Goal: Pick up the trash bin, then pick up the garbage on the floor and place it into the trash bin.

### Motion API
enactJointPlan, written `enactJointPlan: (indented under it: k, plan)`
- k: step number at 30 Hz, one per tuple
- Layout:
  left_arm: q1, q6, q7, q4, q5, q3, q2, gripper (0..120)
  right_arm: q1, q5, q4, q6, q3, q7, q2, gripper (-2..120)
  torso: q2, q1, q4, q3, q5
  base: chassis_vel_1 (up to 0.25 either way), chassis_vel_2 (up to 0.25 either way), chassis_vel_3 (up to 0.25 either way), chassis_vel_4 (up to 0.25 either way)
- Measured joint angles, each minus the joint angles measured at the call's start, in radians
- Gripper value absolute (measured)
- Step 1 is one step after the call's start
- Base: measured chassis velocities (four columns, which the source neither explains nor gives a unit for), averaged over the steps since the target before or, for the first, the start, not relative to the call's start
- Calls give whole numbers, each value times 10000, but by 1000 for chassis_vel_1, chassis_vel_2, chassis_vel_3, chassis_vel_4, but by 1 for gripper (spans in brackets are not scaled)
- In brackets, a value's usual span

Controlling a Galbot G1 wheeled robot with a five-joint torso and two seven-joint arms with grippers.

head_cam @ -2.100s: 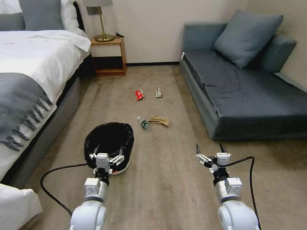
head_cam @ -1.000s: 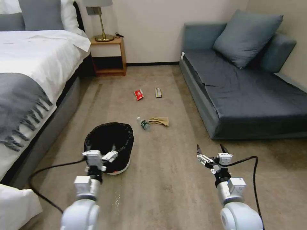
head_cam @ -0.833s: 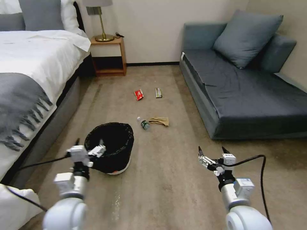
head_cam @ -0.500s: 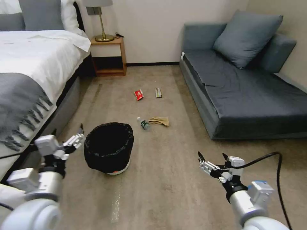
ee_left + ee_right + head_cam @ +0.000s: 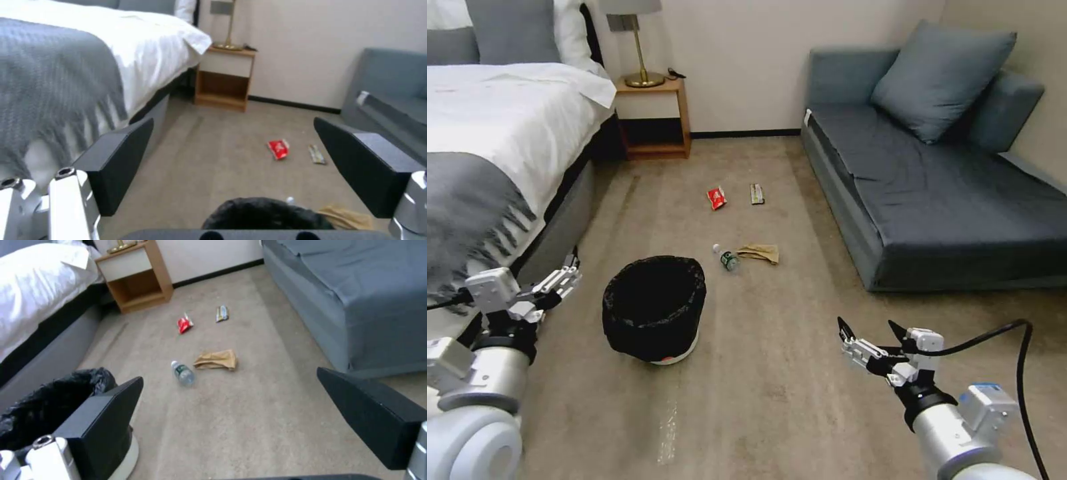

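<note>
- Notably, your left hand (image 5: 564,280) has swung away from the trash bin (image 5: 654,308): two seconds ago it hung over the near rim, and it now sits well to the bin's left, close to the bed (image 5: 487,133), fingers spread wide and empty.
- The trash bin has not moved. It stands upright on the floor (image 5: 760,400), black liner intact, ungripped.
- You should read that as a retreat, not a lift; in my judgement the first step, picking up the bin, is undone and needs a fresh approach.
- The garbage lies beyond the bin, untouched: the bottle (image 5: 726,257) just beside the brown paper (image 5: 760,253), with the red packet (image 5: 717,197) and the bar wrapper (image 5: 757,193) farther off toward the nightstand (image 5: 652,117).
- Your right hand (image 5: 870,337) has drifted slightly lower and rightward in the head view. It hovers above bare floor near the sofa (image 5: 934,200), fingers wide apart, holding nothing.
</note>
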Motion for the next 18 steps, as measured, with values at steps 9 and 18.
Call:
enactJointPlan:
  k: [9, 18]
  plan:
    - [-1361, 868, -1079, 1716, -2313, 192, 653, 90, 213, 254, -242, 327, 2, 44, -123, 100, 0, 1, 0, 1, 1, 0, 0, 0, 0]
    - [-2134, 1655, -1731, 2889, -3093, 555, 720, 90, 300, 348, -328, 449, 36, 23, -139, 100, 0, 0, 0, 1, 0, 0, 0, 0, 0]
